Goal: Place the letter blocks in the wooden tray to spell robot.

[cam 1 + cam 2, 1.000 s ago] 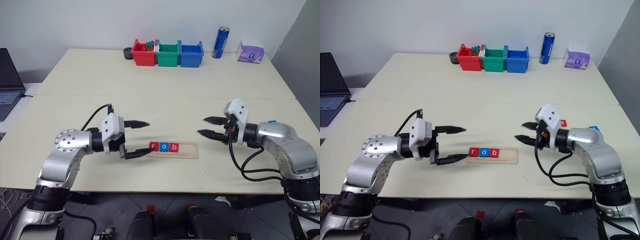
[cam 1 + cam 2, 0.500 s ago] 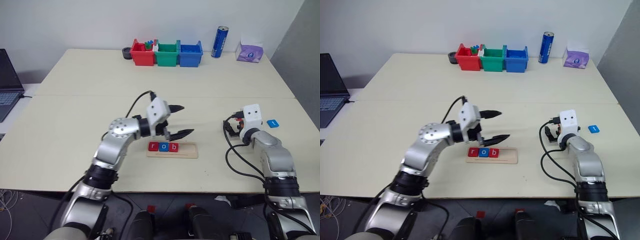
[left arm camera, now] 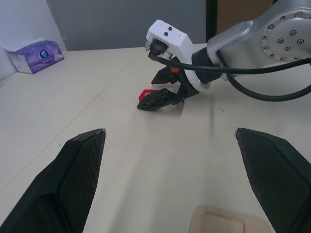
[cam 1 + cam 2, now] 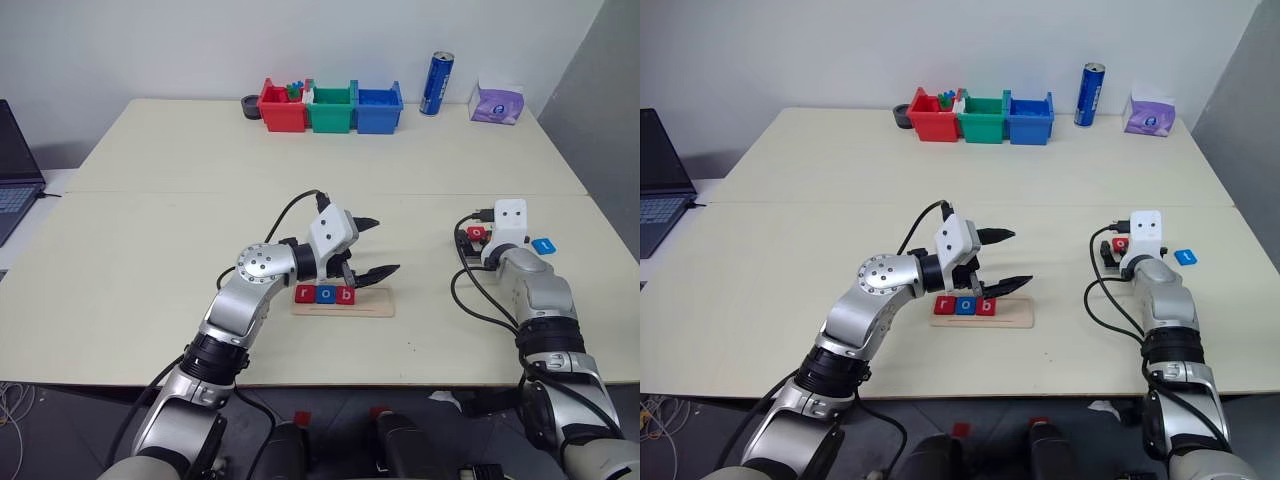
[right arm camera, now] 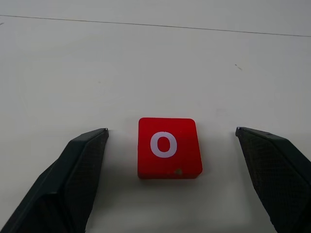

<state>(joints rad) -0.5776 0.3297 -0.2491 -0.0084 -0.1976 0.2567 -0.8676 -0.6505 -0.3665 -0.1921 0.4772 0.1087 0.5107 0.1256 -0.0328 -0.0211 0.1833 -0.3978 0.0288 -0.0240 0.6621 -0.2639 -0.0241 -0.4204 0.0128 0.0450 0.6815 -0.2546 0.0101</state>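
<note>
Here, a pale table (image 4: 150, 230) holds the wooden tray (image 4: 365, 306) near its front edge, with three letter blocks (image 4: 324, 294) reading r, o, b at its left end. The left gripper (image 4: 372, 246) hovers just above them, fingers spread and empty. To the right, the right gripper (image 5: 167, 145) is wide open around a red o block (image 5: 169, 147) without touching it. A blue block (image 4: 543, 244) lies just right of it.
</note>
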